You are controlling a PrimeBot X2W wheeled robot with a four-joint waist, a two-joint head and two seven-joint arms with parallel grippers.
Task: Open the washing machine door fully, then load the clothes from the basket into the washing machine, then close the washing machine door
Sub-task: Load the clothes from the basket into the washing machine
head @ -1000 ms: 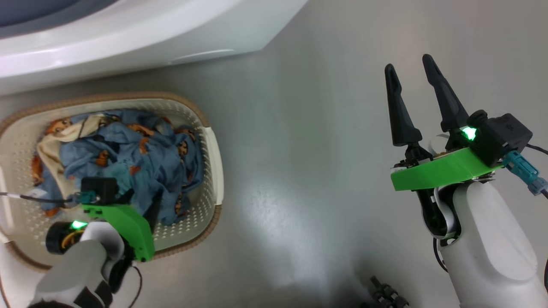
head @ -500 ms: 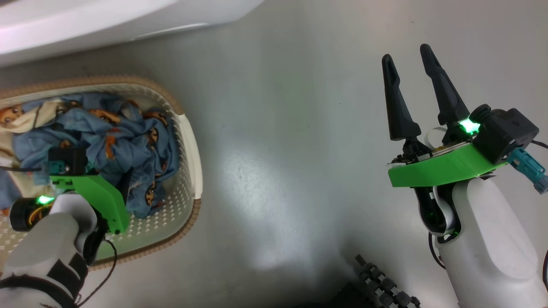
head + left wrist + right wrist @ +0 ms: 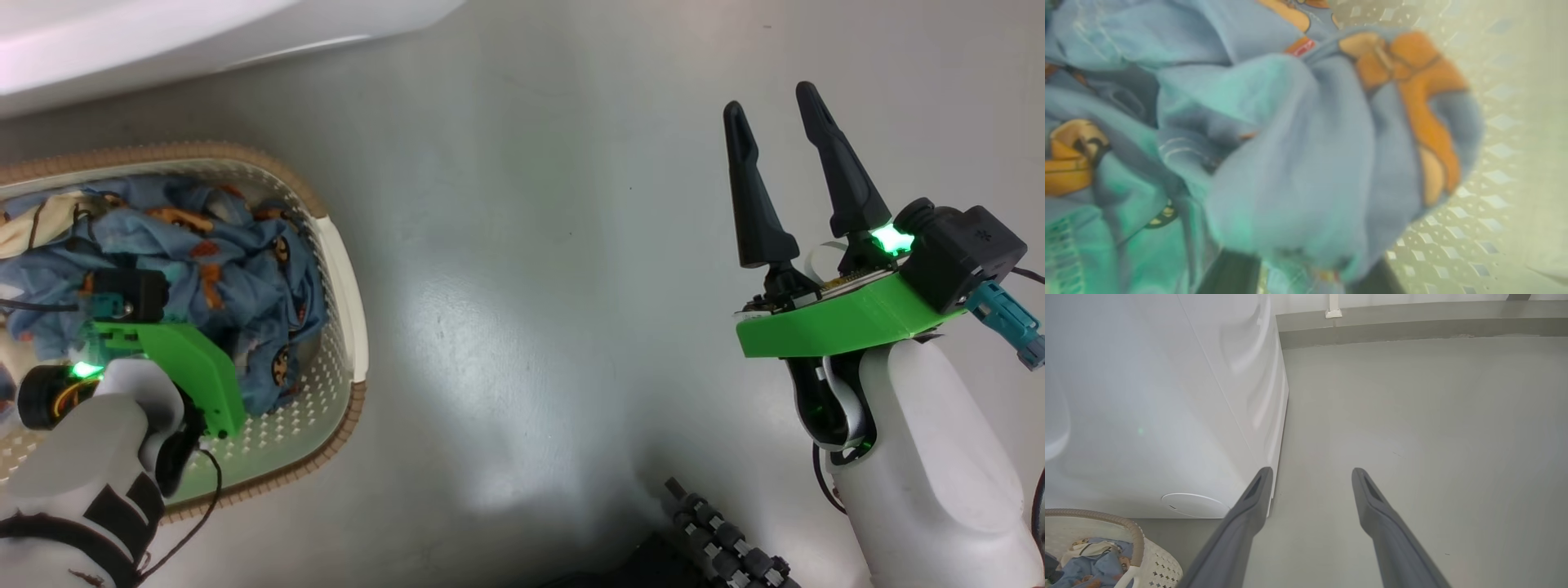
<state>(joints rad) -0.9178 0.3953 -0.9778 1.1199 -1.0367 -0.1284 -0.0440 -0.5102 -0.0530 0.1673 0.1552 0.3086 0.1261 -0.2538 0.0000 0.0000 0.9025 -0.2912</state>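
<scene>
Floor (image 3: 531, 245): smooth grey, glossy, with a pale glare patch (image 3: 490, 351) near its centre. Far end, right wrist view: raised grey skirting (image 3: 1412, 326) runs along the foot of a white wall (image 3: 1412, 298). A small white fitting (image 3: 1334, 310) sits on the skirting's top.

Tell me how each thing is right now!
clothes, crumpled heap inside the basket.
basket, upright on the floor, holding the clothes.
left gripper, down in the clothes, fabric between its fingers; grip unclear.
right gripper, open and empty above the floor.
washing machine, white side beside the basket; door state unclear.
</scene>
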